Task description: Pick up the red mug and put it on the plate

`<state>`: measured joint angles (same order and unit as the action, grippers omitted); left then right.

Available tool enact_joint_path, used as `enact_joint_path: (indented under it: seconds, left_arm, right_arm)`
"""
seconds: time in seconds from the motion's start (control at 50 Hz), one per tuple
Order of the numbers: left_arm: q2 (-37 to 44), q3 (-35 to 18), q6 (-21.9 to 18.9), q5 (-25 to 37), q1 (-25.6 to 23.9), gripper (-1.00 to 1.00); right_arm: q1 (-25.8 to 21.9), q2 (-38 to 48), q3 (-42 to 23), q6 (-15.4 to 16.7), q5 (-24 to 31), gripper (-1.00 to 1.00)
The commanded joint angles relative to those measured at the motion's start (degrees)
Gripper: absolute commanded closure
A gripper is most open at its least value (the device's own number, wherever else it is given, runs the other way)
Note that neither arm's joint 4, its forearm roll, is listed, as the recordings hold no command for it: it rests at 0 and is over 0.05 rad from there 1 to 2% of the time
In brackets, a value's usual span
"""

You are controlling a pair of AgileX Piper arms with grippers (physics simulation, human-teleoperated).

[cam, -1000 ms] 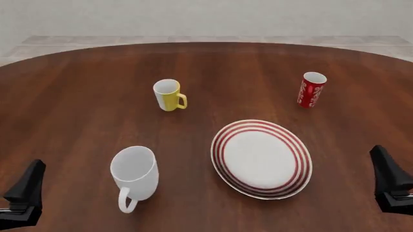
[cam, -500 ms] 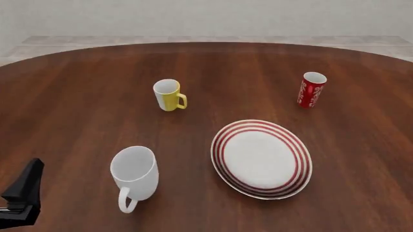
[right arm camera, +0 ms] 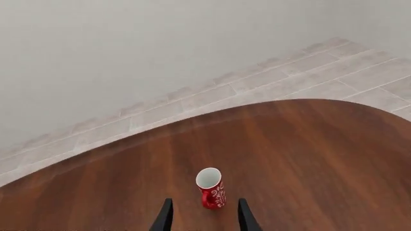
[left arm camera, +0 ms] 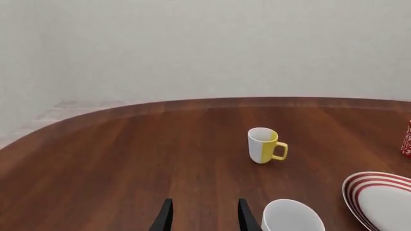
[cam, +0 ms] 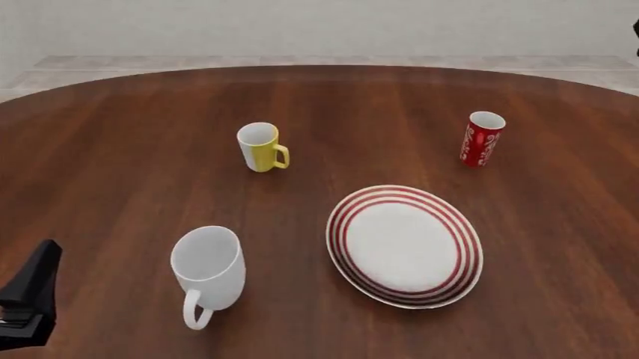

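The red mug (cam: 483, 138) stands upright at the table's far right, tall and slim with a white pattern; it is apart from the plate (cam: 405, 245), which lies nearer, right of centre. In the right wrist view the red mug (right arm camera: 211, 187) stands just beyond the tips of my right gripper (right arm camera: 204, 219), which is open and empty. In the front view only a dark sliver of the right arm (cam: 636, 34) shows at the top right edge. My left gripper (left arm camera: 204, 219) is open and empty, low at the near left (cam: 28, 299).
A yellow-and-white mug (cam: 262, 146) stands at the far centre-left. A large white mug (cam: 208, 271) sits near the front, left of the plate and close to my left gripper. The round table's far edge (right arm camera: 270, 103) curves behind the red mug.
My right gripper has left the front view's lower right corner and risen; it now looks down on the red mug. The left gripper has moved slightly up in the front view.
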<state>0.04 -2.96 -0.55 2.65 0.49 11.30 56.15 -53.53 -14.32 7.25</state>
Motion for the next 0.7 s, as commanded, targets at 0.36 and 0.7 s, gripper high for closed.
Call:
enact_joint_path:
  seconds: [0.36,0.7]
  left_arm:
    - [0.0,-0.1,0.0,0.1,0.1,-1.00]
    - [0.0,0.0,0.3,-0.1,0.4,-1.00]
  right_arm:
    - [-2.5,21.6,-4.4,-1.6,-4.3,-1.00]
    - [-6.1,29.1,-6.4,-2.4,-5.6,-1.00]
